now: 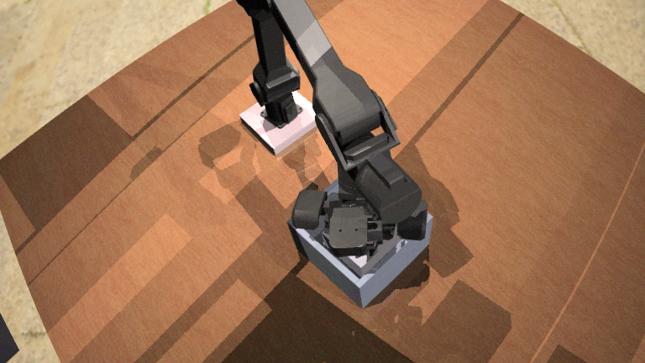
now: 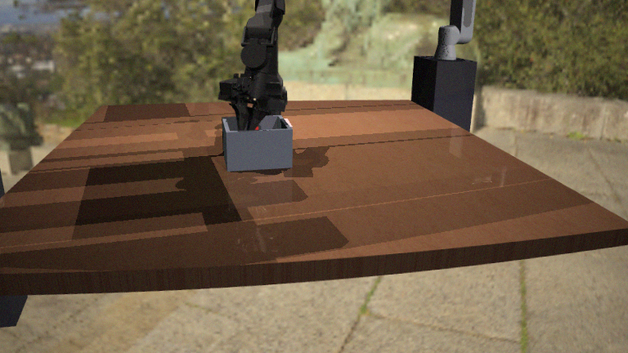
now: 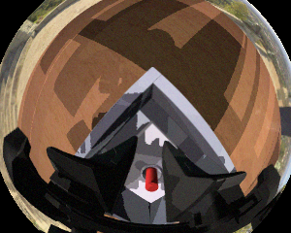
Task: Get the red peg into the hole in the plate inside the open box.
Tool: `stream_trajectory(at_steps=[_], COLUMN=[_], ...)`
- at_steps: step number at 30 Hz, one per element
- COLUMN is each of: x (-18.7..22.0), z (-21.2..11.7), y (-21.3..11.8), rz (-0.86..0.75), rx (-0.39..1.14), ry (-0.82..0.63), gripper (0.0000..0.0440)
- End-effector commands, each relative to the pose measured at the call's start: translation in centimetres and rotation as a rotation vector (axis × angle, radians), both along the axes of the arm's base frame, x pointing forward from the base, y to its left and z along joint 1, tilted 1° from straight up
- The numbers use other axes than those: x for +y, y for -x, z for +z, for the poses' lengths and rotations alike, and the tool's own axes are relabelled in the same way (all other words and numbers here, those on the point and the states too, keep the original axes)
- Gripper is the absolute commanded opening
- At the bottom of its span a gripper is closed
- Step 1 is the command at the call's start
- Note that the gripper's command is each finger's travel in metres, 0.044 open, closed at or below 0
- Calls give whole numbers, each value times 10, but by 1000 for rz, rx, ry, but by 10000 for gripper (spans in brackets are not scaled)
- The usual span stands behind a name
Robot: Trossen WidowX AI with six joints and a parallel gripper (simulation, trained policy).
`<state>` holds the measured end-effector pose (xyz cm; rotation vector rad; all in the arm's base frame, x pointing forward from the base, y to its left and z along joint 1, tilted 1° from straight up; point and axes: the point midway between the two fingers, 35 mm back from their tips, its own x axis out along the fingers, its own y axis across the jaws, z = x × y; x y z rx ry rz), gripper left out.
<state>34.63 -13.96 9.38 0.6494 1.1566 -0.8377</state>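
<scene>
The red peg (image 3: 151, 180) (image 2: 257, 127) stands in the hole of the pale plate (image 3: 154, 134) at the bottom of the grey-blue box (image 1: 395, 270) (image 2: 259, 151) (image 3: 204, 121). How deep it sits cannot be told. My gripper (image 3: 150, 142) reaches down into the box. In the wrist view its fingers stand parted, one on each side of the peg, with gaps between them and the peg. It is open. In the top view the hand covers the peg, the hole and most of the plate.
The box walls surround the fingers closely. The arm's white base block (image 1: 280, 138) is on the table (image 1: 523, 149) (image 2: 393, 182) behind the box. A grey second arm (image 2: 463, 11) stands on a dark pedestal (image 2: 444, 90) beyond the table's far right edge.
</scene>
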Motion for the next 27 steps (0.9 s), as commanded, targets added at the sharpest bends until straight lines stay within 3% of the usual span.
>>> stream_trajectory(at_steps=[1,27], x=[-5,-62], z=[-4,-2], y=[-4,-5], rz=[12,7], rx=[20,90], ry=[-11,-8], gripper=[120,106])
